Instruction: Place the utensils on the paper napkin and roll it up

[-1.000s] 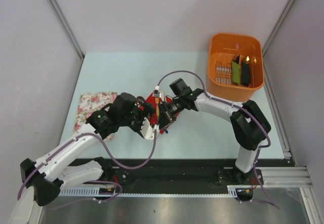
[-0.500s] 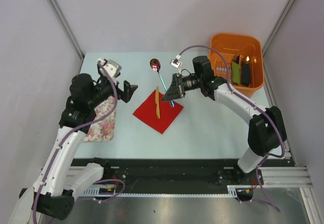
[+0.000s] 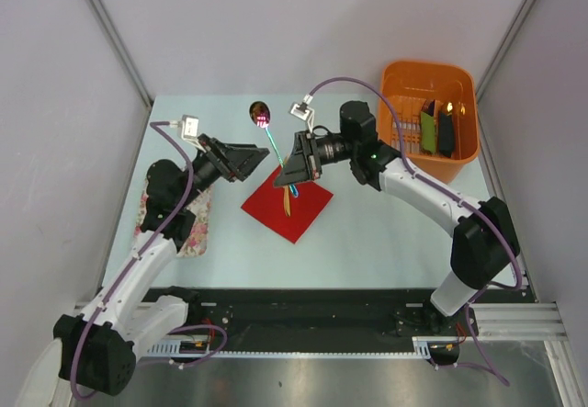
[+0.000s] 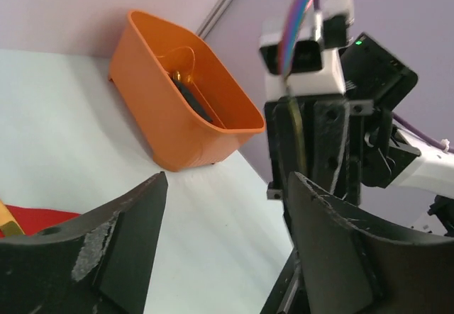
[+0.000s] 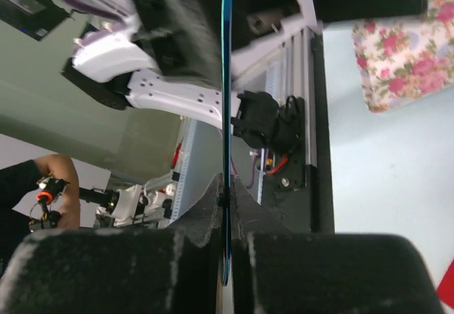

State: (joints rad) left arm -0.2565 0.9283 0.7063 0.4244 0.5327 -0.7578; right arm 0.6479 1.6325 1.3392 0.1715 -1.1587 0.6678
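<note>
Table (image 3: 386,242): pale; I saw the paper napkin (image 3: 276,214) flat.
Spoon (image 3: 260,113): right gripper (image 3: 289,170) pinched its handle; bowl pointed far-left.
Left gripper (image 3: 250,159): spread.

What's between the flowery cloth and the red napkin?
Only bare table. The top view shows nothing lying between the cloth and the napkin.
</note>
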